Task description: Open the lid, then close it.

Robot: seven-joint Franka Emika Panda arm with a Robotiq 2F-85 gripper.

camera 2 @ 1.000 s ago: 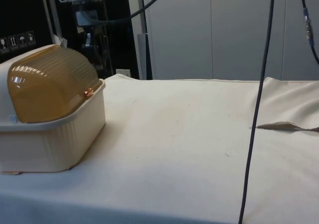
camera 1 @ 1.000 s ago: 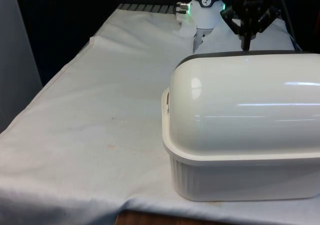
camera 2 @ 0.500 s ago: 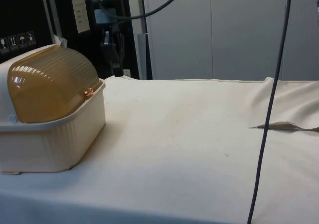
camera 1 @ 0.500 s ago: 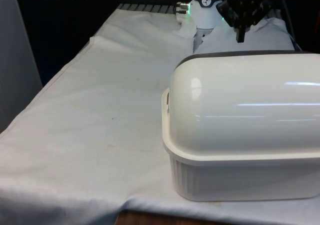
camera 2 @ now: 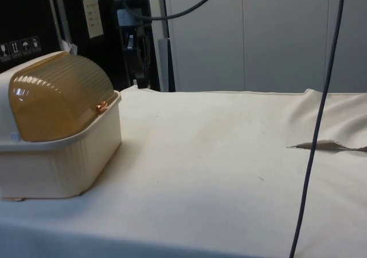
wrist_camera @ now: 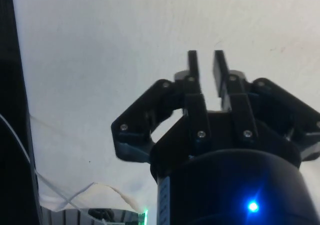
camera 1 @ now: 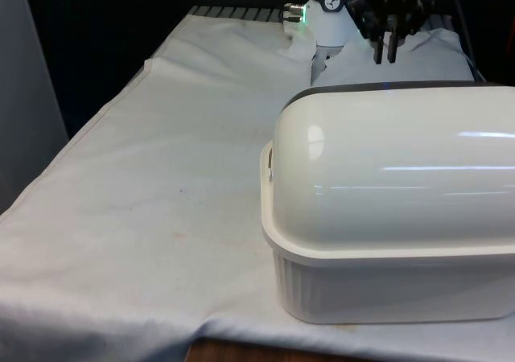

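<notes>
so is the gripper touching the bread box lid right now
Apart. In the side view the gripper hangs beyond the lid with open space between them; in the wrist view its fingers have bare cloth beneath.

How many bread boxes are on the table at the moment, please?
1. The bread box stands at the near end of the table on the front view's right, its lid shut; the hand hangs beyond it.

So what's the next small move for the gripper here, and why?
Probably bring the gripper down toward the front edge of the lid. The bread box is shut, its amber lid resting down on the base, and the gripper hangs above the cloth beyond the box, touching nothing, its jaws a narrow gap apart.
</notes>
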